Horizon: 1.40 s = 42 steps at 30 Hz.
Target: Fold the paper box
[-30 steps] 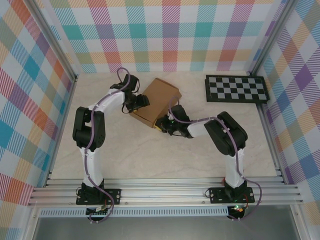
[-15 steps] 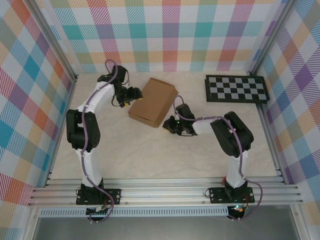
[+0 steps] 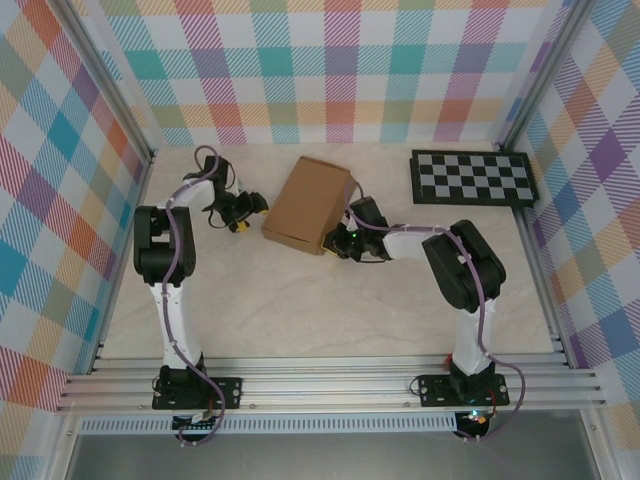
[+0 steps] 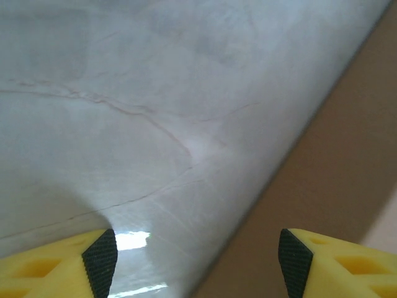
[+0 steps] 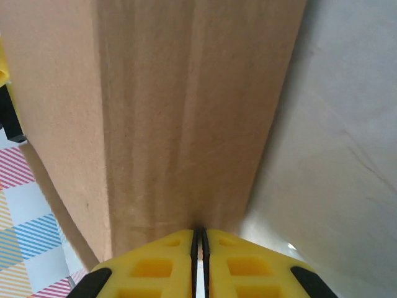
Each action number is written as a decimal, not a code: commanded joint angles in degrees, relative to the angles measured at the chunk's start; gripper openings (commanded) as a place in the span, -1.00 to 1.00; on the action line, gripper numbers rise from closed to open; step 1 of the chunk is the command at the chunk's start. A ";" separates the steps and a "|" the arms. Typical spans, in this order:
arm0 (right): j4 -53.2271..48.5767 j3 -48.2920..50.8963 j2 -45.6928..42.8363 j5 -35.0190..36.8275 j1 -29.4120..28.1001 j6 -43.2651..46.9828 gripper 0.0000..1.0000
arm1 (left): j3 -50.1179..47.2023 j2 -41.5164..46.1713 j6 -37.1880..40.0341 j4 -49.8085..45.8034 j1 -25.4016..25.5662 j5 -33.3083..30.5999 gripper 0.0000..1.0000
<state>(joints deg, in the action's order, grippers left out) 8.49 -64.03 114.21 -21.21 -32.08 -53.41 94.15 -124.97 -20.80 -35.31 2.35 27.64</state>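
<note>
The paper box [image 3: 308,205] is a closed, shallow brown cardboard box lying flat at the middle back of the table. My left gripper [image 3: 243,212] hovers just left of it, open, with nothing between its fingers. In the left wrist view the left gripper [image 4: 197,264] looks down at bare table, and the paper box [image 4: 347,186] rises at the right. My right gripper [image 3: 335,243] is shut, its tips against the box's near right side. In the right wrist view the right gripper [image 5: 199,239] touches the brown wall of the paper box [image 5: 186,112].
A black-and-white checkerboard panel [image 3: 473,178] lies at the back right. Plaid walls and aluminium rails [image 3: 330,385] enclose the pale table [image 3: 300,310], with free room in front of the box.
My left gripper has drawn back leftward off the box and opened a little wider. The box has settled flat and turned slightly. My right gripper stays shut at the box's near right corner.
</note>
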 commanded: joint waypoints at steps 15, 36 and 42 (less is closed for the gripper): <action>23.58 3.52 4.87 -6.26 -1.77 -16.37 -0.73 | -22.97 13.42 -15.72 12.56 7.90 -0.69 0.41; -5.78 5.71 -4.37 -1.76 4.12 1.61 -0.71 | -25.07 15.65 -16.55 9.68 5.22 -8.14 0.46; -7.70 2.90 -2.88 -5.56 4.13 4.42 -0.71 | -24.99 15.63 -16.68 9.83 5.48 -7.60 0.46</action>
<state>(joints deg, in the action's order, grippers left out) 3.64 -58.89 111.28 -24.23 -27.73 -52.58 69.19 -109.32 -38.09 -19.77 6.52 18.96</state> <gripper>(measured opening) 0.145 0.728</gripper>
